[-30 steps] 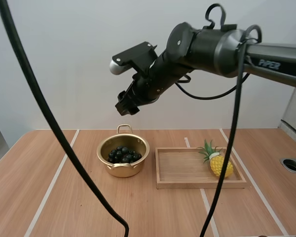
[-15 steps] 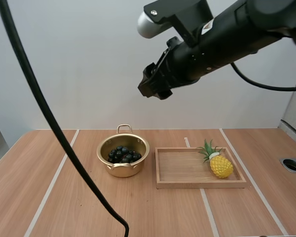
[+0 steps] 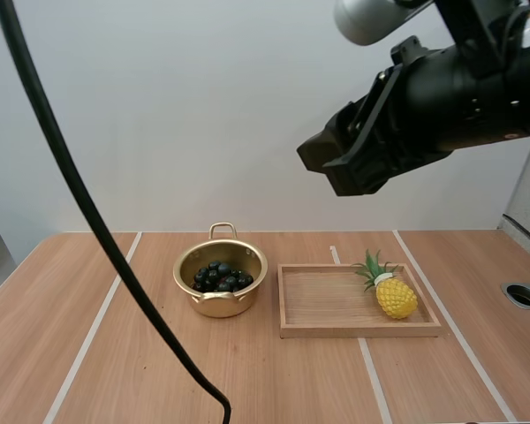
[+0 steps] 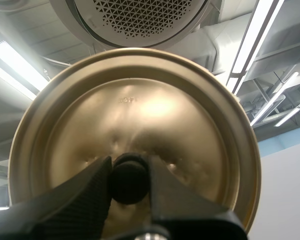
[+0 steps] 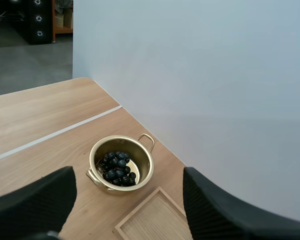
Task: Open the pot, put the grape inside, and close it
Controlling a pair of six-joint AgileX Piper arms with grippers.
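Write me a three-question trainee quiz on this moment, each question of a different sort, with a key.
1. True or false: the grapes already lie in the pot.
2. Pick one. The left gripper holds the lid by: A, its rim; B, its black knob; C, a side handle.
3. Fill in: the only thing lying on the wooden tray is a ____.

Key: 1 true; 2 B; 3 pineapple.
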